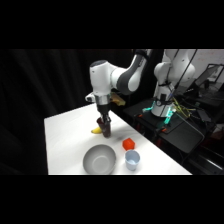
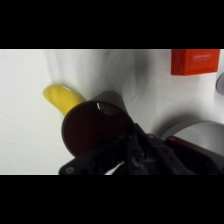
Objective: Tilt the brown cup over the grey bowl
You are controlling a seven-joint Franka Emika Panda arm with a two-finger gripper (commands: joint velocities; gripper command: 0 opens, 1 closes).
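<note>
With the tool [image 1: 104, 125] closed on the brown cup [image 1: 106, 131] — which sits at the far side of the worktop [image 1: 65, 145], beside a yellow banana [image 1: 96, 130] — lift it straight, carry it nearer over the grey bowl [image 1: 99, 160], then tip slowly — rim inside the bowl's edge.

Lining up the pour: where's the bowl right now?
In the side view the bowl sits at the table's near edge, in front of the cup under the tool, with the pale cup just right of it.
</note>
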